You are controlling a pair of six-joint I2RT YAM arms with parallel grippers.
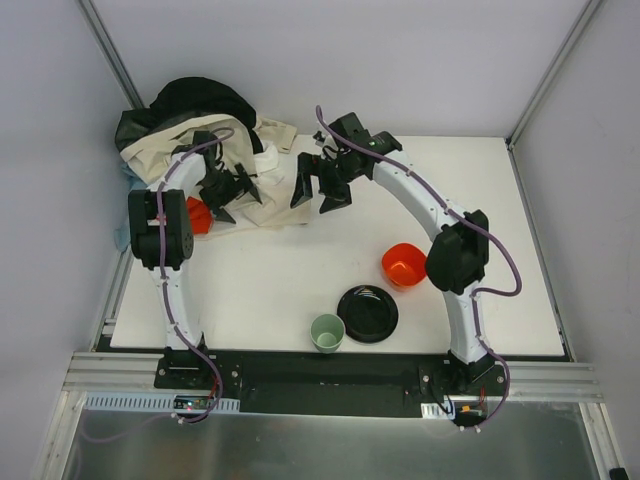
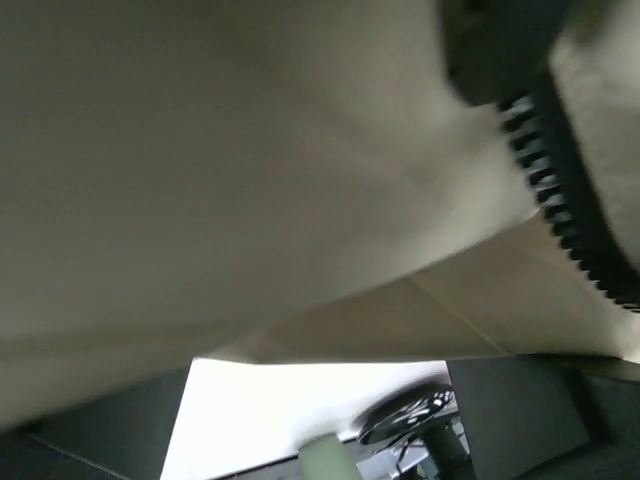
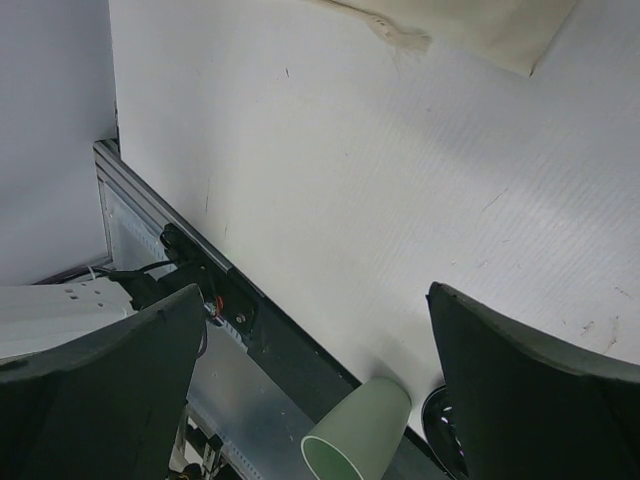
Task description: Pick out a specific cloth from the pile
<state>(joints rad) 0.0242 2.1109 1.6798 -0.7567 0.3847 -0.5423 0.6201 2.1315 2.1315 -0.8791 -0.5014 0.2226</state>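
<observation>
We count two arms, one pile, one orange-red cloth, one bowl, one plate and one cup.

The pile (image 1: 200,105) sits heaped in the far left corner of the surface (image 1: 300,270), with black fabric on top and beige and cream pieces spreading toward the middle. The cloth (image 1: 200,216) lies near the left edge, touching the pile's near side. We see only a small bright patch of it, because the left arm's dark elbow joint covers the rest from above.

The left fingers (image 1: 238,186) hang over the beige fabric, spread apart, and we see nothing clamped between them. In the left wrist view, beige fabric fills almost the whole frame and leaves only a bit of the table, cup and plate in sight between the fingers.

The right fingers (image 3: 530,390) stand wide apart over bare surface, holding nothing, just beside the pile's beige corner (image 3: 470,25).

Toward the near edge, the pale green cup (image 1: 327,332) stands just beside the black plate (image 1: 367,313). The orange bowl (image 1: 403,264) sits near the plate, its right rim tucked under the right arm's elbow.
</observation>
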